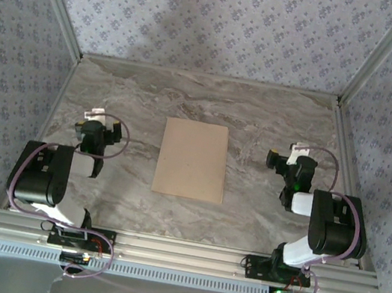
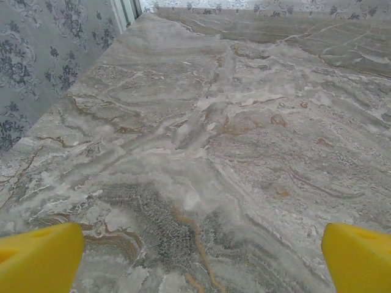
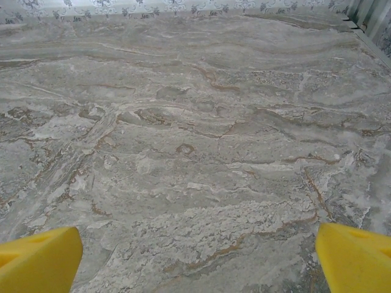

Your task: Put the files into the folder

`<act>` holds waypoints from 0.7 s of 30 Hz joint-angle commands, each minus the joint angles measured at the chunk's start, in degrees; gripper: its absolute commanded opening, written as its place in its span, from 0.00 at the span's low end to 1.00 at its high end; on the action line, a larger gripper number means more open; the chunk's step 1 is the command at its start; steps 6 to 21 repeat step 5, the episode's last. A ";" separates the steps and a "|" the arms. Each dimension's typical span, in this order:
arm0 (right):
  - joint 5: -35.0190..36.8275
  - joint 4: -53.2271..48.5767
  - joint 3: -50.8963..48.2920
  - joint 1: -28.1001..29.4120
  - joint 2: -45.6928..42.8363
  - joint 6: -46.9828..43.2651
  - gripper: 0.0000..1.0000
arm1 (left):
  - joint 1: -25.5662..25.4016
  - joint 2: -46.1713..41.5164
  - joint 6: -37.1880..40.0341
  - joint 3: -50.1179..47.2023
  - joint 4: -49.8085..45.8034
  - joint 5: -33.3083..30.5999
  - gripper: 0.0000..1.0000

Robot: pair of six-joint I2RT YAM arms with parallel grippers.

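Observation:
A tan-brown folder (image 1: 192,159) lies flat and shut in the middle of the marble table (image 1: 261,120), its long side running away from the arms. The files are hidden from view. Left of the folder, and apart from it, my left gripper (image 1: 96,115) is open; its yellow fingertips (image 2: 43,256) stand wide over bare marble, with nothing between them (image 2: 201,256). On the folder's other side my right gripper (image 1: 298,151) is also open, its yellow fingertips (image 3: 357,259) spread above bare table (image 3: 198,259).
Patterned walls (image 1: 218,21) close the table in at the back and both sides, with metal posts at the back corners. An aluminium rail (image 1: 177,253) carries both arm bases along the near edge.

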 commanded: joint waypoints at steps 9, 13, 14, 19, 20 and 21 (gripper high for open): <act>1.06 0.07 0.85 0.07 0.30 -1.29 1.00 | -0.34 -0.16 -0.24 1.13 0.27 0.03 1.00; 1.06 0.07 0.85 0.07 0.30 -1.29 1.00 | -0.34 -0.16 -0.24 1.13 0.27 0.03 1.00; 1.06 0.07 0.85 0.07 0.30 -1.29 1.00 | -0.34 -0.16 -0.24 1.13 0.27 0.03 1.00; 1.06 0.07 0.85 0.07 0.30 -1.29 1.00 | -0.34 -0.16 -0.24 1.13 0.27 0.03 1.00; 1.06 0.07 0.85 0.07 0.30 -1.29 1.00 | -0.34 -0.16 -0.24 1.13 0.27 0.03 1.00; 1.06 0.07 0.85 0.07 0.30 -1.29 1.00 | -0.34 -0.16 -0.24 1.13 0.27 0.03 1.00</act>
